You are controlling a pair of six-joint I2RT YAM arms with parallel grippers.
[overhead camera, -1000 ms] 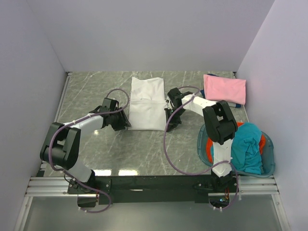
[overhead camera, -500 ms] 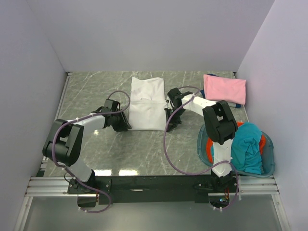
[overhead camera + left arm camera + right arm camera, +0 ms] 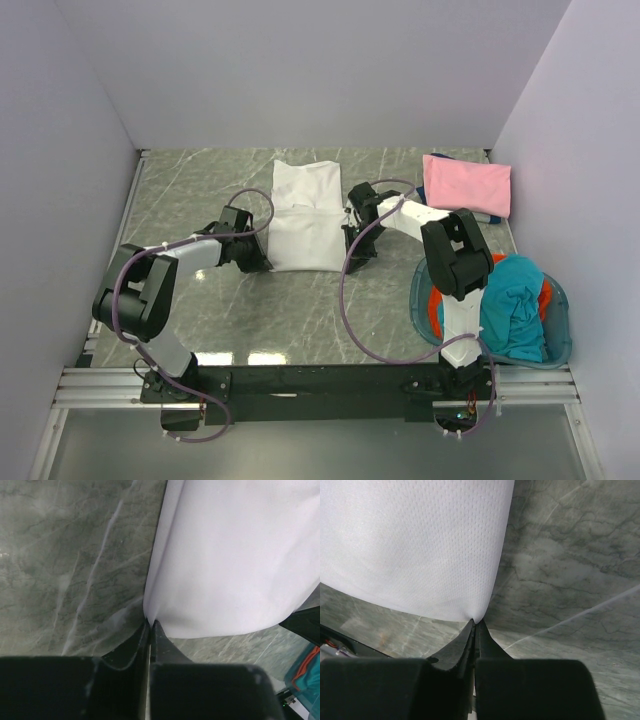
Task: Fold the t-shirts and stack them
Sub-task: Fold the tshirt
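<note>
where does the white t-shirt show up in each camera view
top external: the white t-shirt lies mid-table, between the two arms.
left wrist: the white t-shirt fills the upper right, and one corner comes down to bottom centre.
right wrist: the white t-shirt fills the upper left and narrows to a corner at bottom centre.
shared landmark: the green marbled table beside the shirt, visible in all three views.

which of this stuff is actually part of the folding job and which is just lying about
Part of the job:
- white t-shirt, near corners pinched by left gripper and right gripper
- folded pink t-shirt
- teal t-shirt and orange-red t-shirt, both in the translucent blue basket

Just lying about:
- the translucent blue basket itself, only holding shirts
</note>
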